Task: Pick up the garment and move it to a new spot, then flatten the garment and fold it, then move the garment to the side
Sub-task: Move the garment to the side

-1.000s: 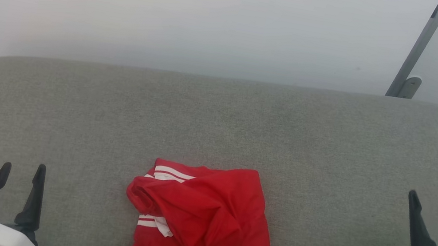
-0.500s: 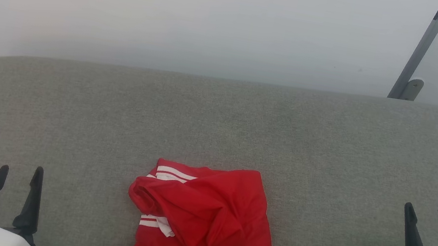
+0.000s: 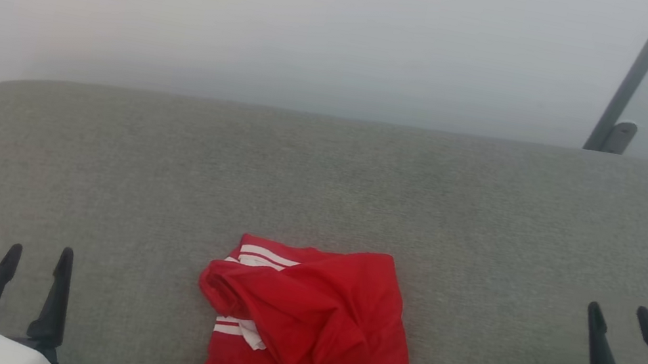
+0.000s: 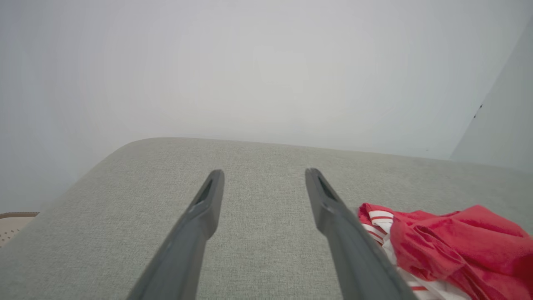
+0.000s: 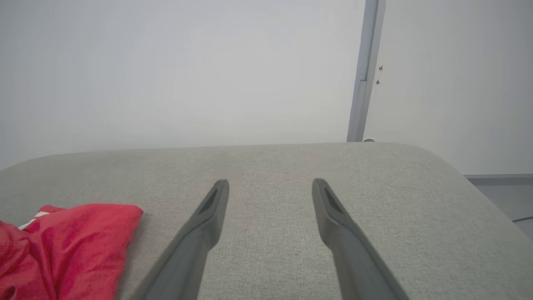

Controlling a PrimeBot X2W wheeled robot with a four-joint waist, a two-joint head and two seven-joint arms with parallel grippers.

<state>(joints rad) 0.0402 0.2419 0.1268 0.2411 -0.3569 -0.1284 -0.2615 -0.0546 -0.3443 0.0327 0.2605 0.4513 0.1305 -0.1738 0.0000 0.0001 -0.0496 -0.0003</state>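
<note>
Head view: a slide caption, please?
Crumpled red garment lies on the grey surface, flanked by the open left gripper and open right gripper.

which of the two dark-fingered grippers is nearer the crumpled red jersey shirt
The left gripper: the red jersey shirt lies close beside it, while the right gripper stands farther off across the grey cushion.

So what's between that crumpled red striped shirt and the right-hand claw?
Just bare grey fabric surface, seen in the head view, between the red shirt and the right gripper.
</note>
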